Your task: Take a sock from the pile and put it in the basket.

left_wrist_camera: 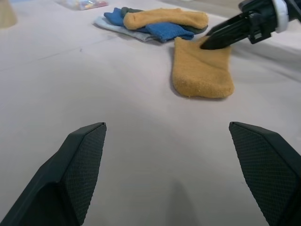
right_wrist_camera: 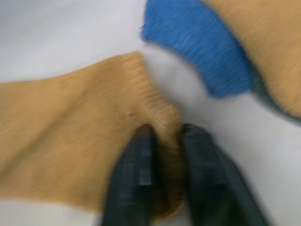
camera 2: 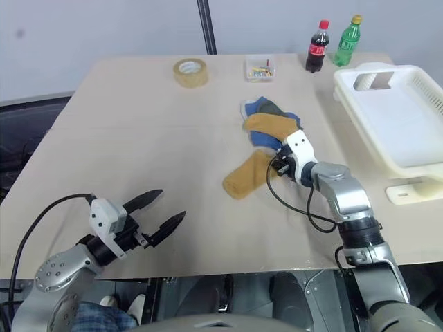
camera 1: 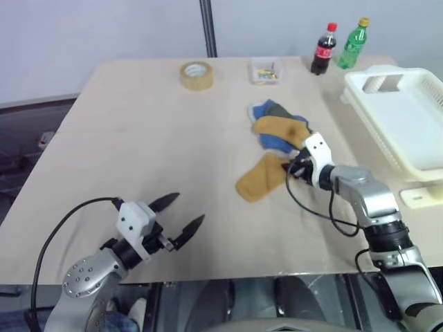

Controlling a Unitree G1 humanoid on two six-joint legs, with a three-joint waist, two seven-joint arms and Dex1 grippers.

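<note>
The pile (camera 1: 277,124) of blue, dark grey-green and mustard-yellow socks lies right of the table's middle. One mustard-yellow sock (camera 1: 259,178) lies flat just in front of it. My right gripper (camera 1: 291,168) is shut on that sock's near-right edge; the right wrist view shows the fabric bunched between the black fingers (right_wrist_camera: 138,174). The white slotted basket (camera 1: 377,135) stands at the table's right side, beyond the right arm. My left gripper (camera 1: 189,207) hovers open and empty near the front left of the table, pointing toward the sock (left_wrist_camera: 202,70).
A roll of tape (camera 1: 196,75), a small clear box (camera 1: 265,71), a cola bottle (camera 1: 323,48) and a green bottle (camera 1: 353,43) line the far edge. A small white piece (camera 1: 421,196) lies in front of the basket.
</note>
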